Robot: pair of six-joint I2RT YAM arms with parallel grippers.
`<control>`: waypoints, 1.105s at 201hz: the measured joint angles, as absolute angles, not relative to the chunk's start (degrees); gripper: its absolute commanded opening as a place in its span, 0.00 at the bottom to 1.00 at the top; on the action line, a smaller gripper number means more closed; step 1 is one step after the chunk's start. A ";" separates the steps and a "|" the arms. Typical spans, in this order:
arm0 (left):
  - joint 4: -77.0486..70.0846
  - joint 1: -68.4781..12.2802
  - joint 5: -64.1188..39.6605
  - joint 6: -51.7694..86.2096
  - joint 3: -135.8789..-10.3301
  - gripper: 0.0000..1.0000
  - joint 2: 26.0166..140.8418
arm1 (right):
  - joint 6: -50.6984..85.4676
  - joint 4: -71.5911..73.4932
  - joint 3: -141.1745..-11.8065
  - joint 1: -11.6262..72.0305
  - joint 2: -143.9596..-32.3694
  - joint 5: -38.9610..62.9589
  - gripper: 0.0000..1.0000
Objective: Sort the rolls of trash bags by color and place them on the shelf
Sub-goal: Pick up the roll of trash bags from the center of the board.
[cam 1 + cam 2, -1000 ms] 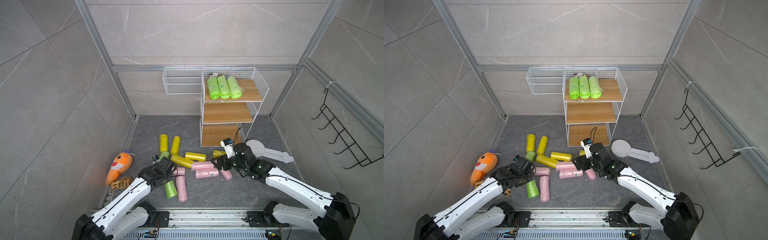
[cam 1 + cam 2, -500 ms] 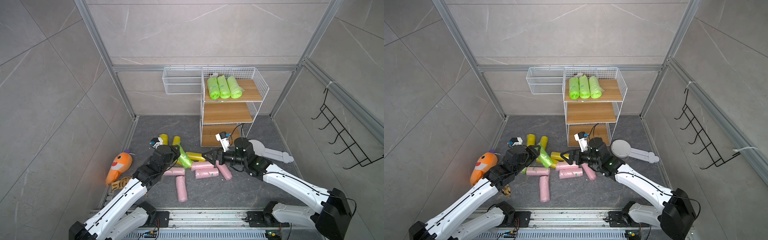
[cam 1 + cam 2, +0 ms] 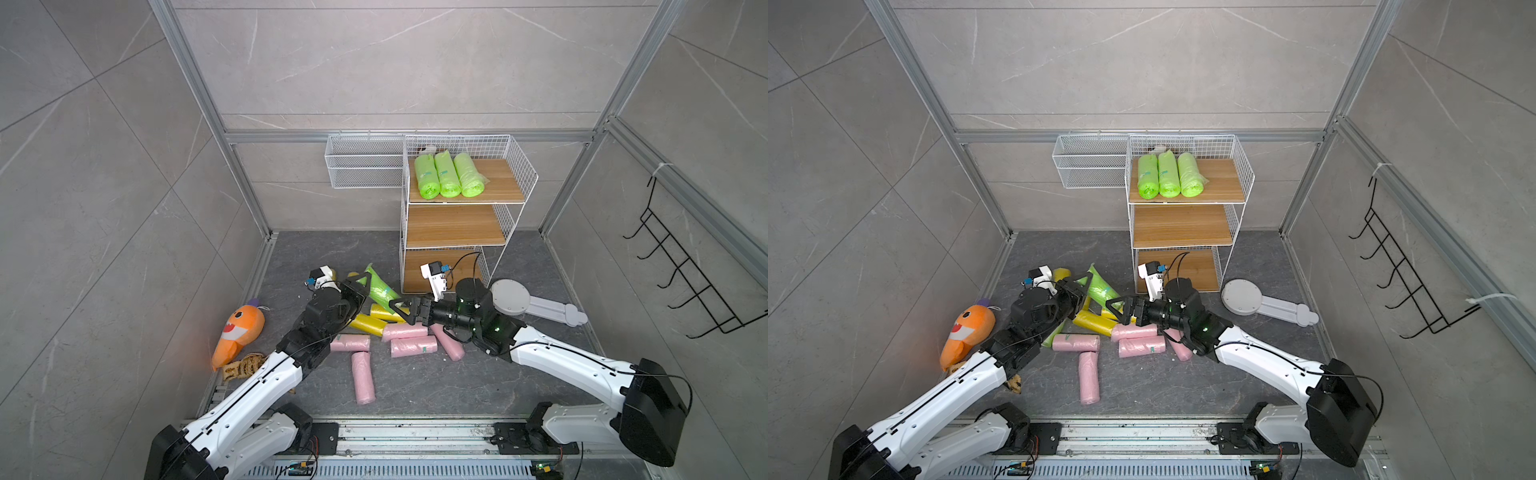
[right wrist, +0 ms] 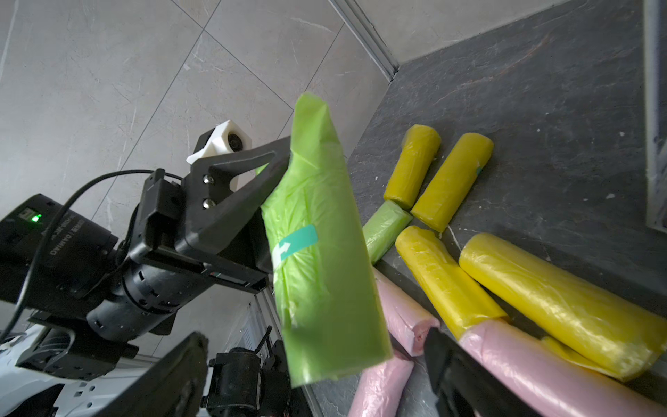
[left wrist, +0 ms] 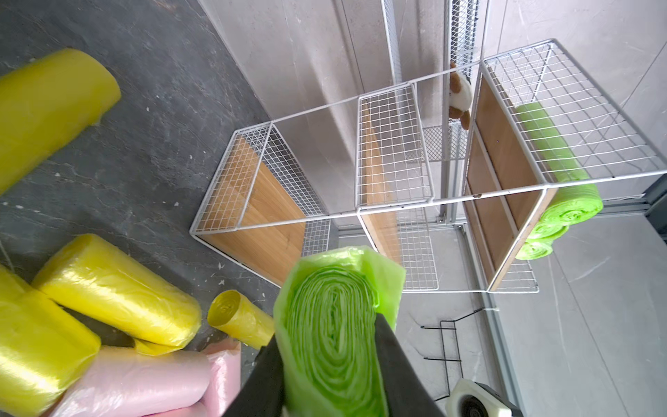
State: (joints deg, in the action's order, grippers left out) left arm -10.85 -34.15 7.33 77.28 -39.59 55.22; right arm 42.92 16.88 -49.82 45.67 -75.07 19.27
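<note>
Two sets of fingers meet above the pile. My left fingers (image 4: 245, 180) are pinched narrow on a green roll (image 4: 317, 252), holding it tilted and clear of the floor. My right fingers (image 3: 401, 309) stand wide just beside its lower end, and I cannot tell whether they touch it. I read this as a handover on the way to the shelf (image 3: 503, 187), where three green rolls (image 3: 449, 176) lie on the top tier. Next, I need the right fingers around the roll's middle and closed before the left lets go.

Grey marbled tile walls (image 3: 374, 62) framed by aluminium rails (image 3: 291, 136) enclose a dark slate floor (image 3: 436, 386), evenly lit
</note>
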 measured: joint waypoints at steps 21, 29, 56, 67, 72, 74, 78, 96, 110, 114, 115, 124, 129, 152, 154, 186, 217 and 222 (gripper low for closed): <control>-13.23 -34.15 6.70 78.96 -38.68 0.28 55.22 | 42.87 19.27 -49.82 45.76 -75.35 17.47 0.92; -13.91 -34.15 6.39 79.66 -38.28 0.28 55.22 | 42.89 20.40 -49.82 45.76 -75.55 17.04 0.90; -16.05 -34.15 5.65 81.73 -37.12 0.28 55.22 | 42.85 23.27 -49.82 45.76 -76.51 15.88 0.82; -16.82 -34.17 5.48 82.48 -36.84 0.28 55.22 | 42.96 24.16 -49.80 45.76 -77.14 15.73 0.80; -16.93 -34.22 5.41 82.74 -36.82 0.28 55.22 | 42.96 24.62 -49.78 45.76 -77.45 15.66 0.80; -16.97 -34.24 5.41 82.83 -36.82 0.28 55.22 | 42.98 24.75 -49.78 45.76 -77.58 15.64 0.79; -17.12 -34.26 5.39 83.07 -36.82 0.28 55.22 | 42.96 24.99 -49.78 45.76 -77.80 15.66 0.79; -18.44 -34.41 5.39 84.23 -36.80 0.28 55.22 | 43.09 25.58 -49.78 45.76 -78.50 15.64 0.78; -19.33 -34.44 5.39 84.90 -36.71 0.28 55.22 | 43.11 26.04 -49.71 45.76 -78.72 15.68 0.73; -19.55 -34.46 5.39 85.08 -36.69 0.28 55.24 | 43.38 26.30 -49.71 45.76 -78.78 15.81 0.72; -19.59 -34.48 5.39 85.10 -36.69 0.28 55.24 | 43.33 26.35 -49.71 45.76 -78.78 15.81 0.71; -19.92 -34.46 5.39 85.43 -36.60 0.28 55.33 | 43.44 26.89 -49.71 45.80 -78.89 15.92 0.66; -20.10 -34.48 5.39 85.56 -36.53 0.28 55.44 | 43.79 27.14 -49.71 45.84 -78.96 16.05 0.64; -20.95 -34.46 5.39 86.30 -36.14 0.28 56.07 | 44.03 28.32 -49.69 45.91 -79.33 16.58 0.54; -21.04 -34.46 5.39 86.41 -36.10 0.28 56.10 | 44.27 28.32 -49.69 45.91 -79.37 16.56 0.53; -22.06 -34.46 5.41 87.22 -35.64 0.32 56.25 | 44.25 28.56 -49.60 45.89 -79.40 16.69 0.39; -22.92 -34.46 5.41 87.83 -35.20 0.57 56.31 | 44.01 27.86 -49.60 45.89 -79.15 16.64 0.33; -23.11 -34.46 5.41 87.99 -35.11 0.62 56.36 | 44.01 27.46 -49.60 45.89 -79.02 16.60 0.32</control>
